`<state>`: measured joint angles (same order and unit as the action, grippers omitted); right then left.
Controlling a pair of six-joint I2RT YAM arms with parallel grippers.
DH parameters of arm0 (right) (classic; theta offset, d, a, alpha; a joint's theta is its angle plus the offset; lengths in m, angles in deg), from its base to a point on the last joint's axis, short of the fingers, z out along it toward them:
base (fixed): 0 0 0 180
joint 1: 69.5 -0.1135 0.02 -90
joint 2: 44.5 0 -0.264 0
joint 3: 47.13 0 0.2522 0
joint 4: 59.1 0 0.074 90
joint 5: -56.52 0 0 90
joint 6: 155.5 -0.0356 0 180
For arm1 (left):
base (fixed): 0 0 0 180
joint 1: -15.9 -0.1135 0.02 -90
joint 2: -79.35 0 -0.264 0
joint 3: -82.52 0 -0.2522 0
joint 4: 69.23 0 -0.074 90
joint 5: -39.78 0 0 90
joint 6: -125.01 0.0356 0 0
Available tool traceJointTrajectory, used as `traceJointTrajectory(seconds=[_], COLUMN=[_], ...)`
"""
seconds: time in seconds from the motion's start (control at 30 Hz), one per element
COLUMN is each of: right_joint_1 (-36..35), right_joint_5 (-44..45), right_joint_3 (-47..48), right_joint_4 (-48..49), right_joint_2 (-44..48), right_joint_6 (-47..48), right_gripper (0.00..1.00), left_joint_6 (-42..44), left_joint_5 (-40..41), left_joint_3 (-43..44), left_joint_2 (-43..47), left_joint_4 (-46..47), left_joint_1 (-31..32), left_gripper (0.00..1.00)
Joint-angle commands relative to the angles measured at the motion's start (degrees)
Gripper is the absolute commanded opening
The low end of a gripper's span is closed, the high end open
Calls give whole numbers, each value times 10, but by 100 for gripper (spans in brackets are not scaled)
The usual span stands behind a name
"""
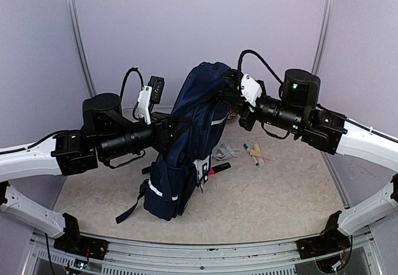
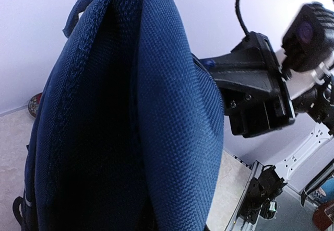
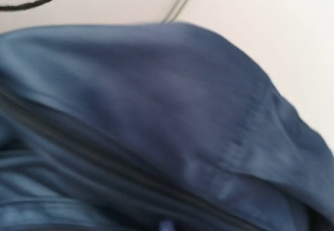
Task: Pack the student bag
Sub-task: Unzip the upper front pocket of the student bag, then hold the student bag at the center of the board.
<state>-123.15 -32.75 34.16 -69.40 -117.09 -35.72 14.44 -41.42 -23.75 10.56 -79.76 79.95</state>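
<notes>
The student bag [image 1: 189, 138], navy blue with thin white stripes, stands upright on its bottom in the middle of the table, leaning right. My left gripper [image 1: 171, 127] presses into its left side at mid height. Its fingers are buried in the fabric, which fills the left wrist view [image 2: 130, 126]. My right gripper [image 1: 230, 90] is clamped on the bag's top right edge. It also shows in the left wrist view [image 2: 211, 69], biting into the fabric. The right wrist view shows blurred navy fabric and a zip line [image 3: 156, 137].
Small items lie on the table right of the bag: a pink marker [image 1: 219, 169], a pale cord bundle [image 1: 224, 152], a teal-tipped pen [image 1: 247, 147] and wooden sticks [image 1: 257, 155]. A dark strap [image 1: 129, 209] trails from the bag's base. Walls close in on all sides.
</notes>
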Motion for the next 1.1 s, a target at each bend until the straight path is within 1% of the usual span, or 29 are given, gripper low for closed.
traceJointTrajectory(seconds=[0.0,0.1,0.17,0.2,0.23,0.27,0.3,0.33,0.43,0.5,0.6,0.67,0.73,0.8,0.87,0.93,1.07], right_joint_1=[59,83,101,102,102,102,99,97,74,54,19,0,-18,-36,-54,-63,-79], right_joint_5=[34,-3,-37,-54,-78,-99,-119,-133,-162,-166,-154,-144,-135,-121,-98,-93,-83], right_joint_3=[31,34,32,33,38,46,55,62,78,90,113,126,135,142,142,139,143], right_joint_4=[66,65,74,78,76,72,67,66,76,77,71,73,81,83,89,98,108], right_joint_2=[25,25,28,25,21,11,2,-8,-29,-39,-54,-63,-74,-88,-101,-113,-130], right_joint_6=[-93,-132,-161,-167,-175,-184,-190,-194,-192,-179,-156,-150,-160,-164,-166,-173,-181], right_gripper=[0,0,0,0,0,0,0,0,0,0,0,0,0,0,0,0,0], left_joint_6=[39,43,40,40,41,45,52,62,83,97,122,133,123,93,68,45,20], left_joint_5=[-81,-100,-96,-88,-70,-49,-28,-3,59,67,46,47,55,80,113,144,180], left_joint_3=[-22,-55,-83,-94,-103,-108,-109,-105,-72,-37,17,60,105,133,135,115,90], left_joint_2=[57,82,107,121,133,144,151,154,147,134,105,79,51,35,34,49,80], left_joint_4=[31,34,35,33,29,22,12,0,-35,-50,-62,-82,-108,-133,-154,-164,-184], left_joint_1=[18,20,19,19,20,20,20,21,24,25,34,51,58,59,59,59,58], left_gripper=[0,0,0,3,19,40,51,58,81,97,99,99,99,99,99,99,99])
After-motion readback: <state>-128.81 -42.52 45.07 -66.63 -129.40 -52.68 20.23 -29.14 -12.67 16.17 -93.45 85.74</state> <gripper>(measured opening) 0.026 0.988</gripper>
